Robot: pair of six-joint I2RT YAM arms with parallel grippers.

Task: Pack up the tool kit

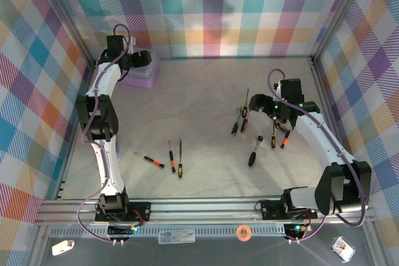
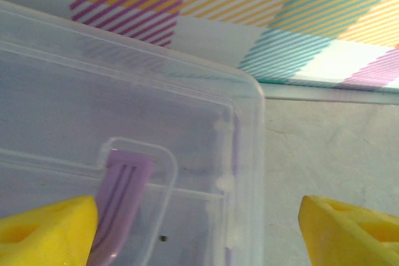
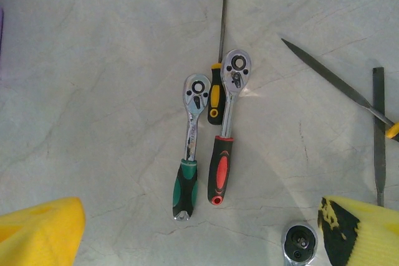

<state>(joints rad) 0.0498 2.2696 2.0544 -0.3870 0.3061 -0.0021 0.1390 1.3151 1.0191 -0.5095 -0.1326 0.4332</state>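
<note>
Left claw (image 2: 198, 232), mine, spread empty astride case (image 2: 124, 91) corner; right claw (image 3: 199, 232) spread too; step: likely lid opening; next: pinch rim.

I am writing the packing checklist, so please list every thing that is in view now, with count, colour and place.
case: 1, lilac, clear lid, far left
left tools: 3, two black-orange handles, one black-yellow, left of centre
ratchets: 3, one green handle, one red-black, one black, right of centre
thin tools: 4, dark metal, beside the ratchets
tape roll: 1, orange, near rail
white items: 2, white, beyond near rail
left gripper: 1, yellow fingers, open over the case
right gripper: 1, yellow fingers, open above the ratchets
</note>
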